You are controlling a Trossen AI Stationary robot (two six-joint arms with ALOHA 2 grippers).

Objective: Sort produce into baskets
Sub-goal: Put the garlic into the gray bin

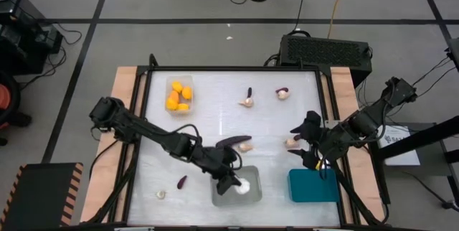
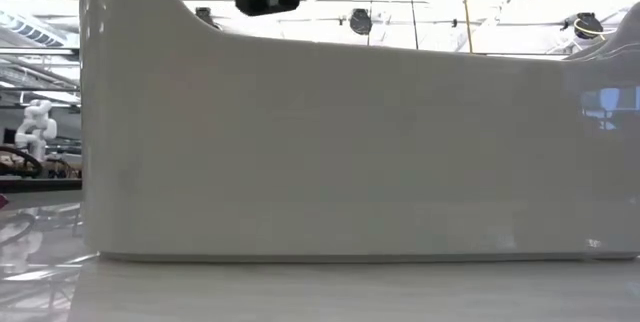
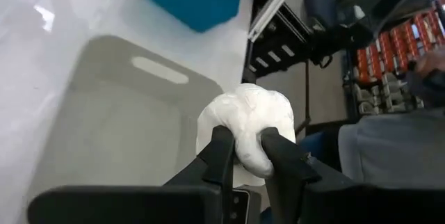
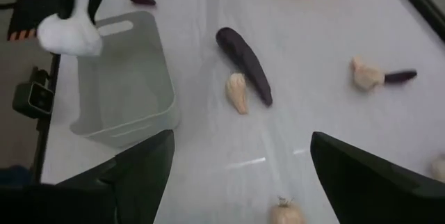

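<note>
On the table, biggest first: three bins. The grey bin sits at the near edge in the middle, the teal bin just to its right, and the clear bin is up at the far left with a pile of orange pieces already in it.

Left arm reaches in from the left, and the left gripper is pinched tight on a garlic bulb, holding it right over the grey bin. Looks like it's about to drop it in. Right gripper hovers beside the teal bin with its jaws spread wide and nothing in them, looking out at a long eggplant with a garlic piece touching it.

Loose stuff still out: two more bulbs at the far side, each with a small eggplant stuck against it, another bulb near the right gripper, plus a little eggplant and a bulb at the near left.

What could go wrong, I'd guess: the bulb hangs near the bin's right side, so a sloppy release could bounce it off the rim onto the table. Also both arms are close together here, so if the right goes for that eggplant now they might bump.
</note>
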